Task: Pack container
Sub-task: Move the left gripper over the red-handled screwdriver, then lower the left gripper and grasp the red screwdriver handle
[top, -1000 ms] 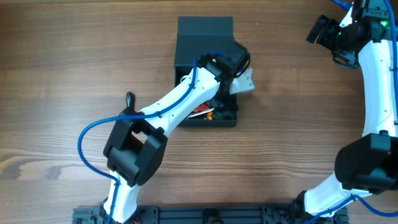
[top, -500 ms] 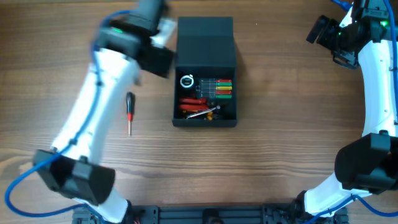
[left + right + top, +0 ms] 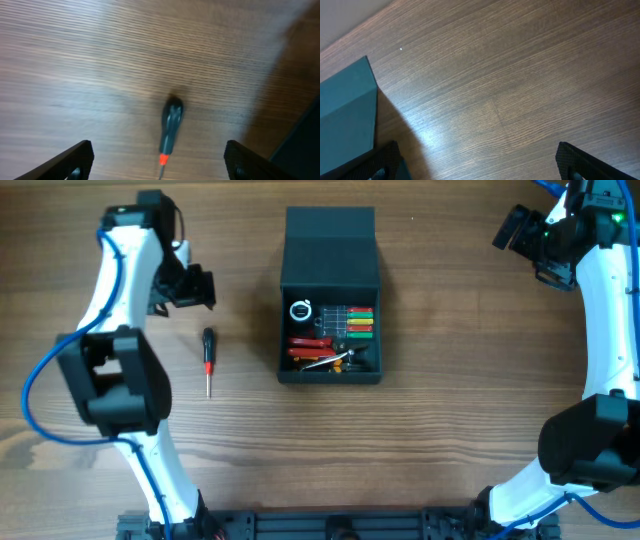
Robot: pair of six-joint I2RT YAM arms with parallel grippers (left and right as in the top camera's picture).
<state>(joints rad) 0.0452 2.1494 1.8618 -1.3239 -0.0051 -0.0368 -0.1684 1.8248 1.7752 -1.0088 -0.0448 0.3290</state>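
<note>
One screwdriver [image 3: 208,360] lies loose beside the open container [image 3: 330,377], which sits midway along the counter's [image 3: 450,430] far edge. It looks rigid and probably light, so take the lid [image 3: 330,242] by its free edge. Left fingers [image 3: 75,160] and right fingers [image 3: 580,162] gape wide, empty.

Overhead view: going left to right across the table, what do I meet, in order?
Screwdriver → container, lid open, tools inside → right gripper. The left gripper overlaps the screwdriver sideways, so it is left out of the order.
</note>
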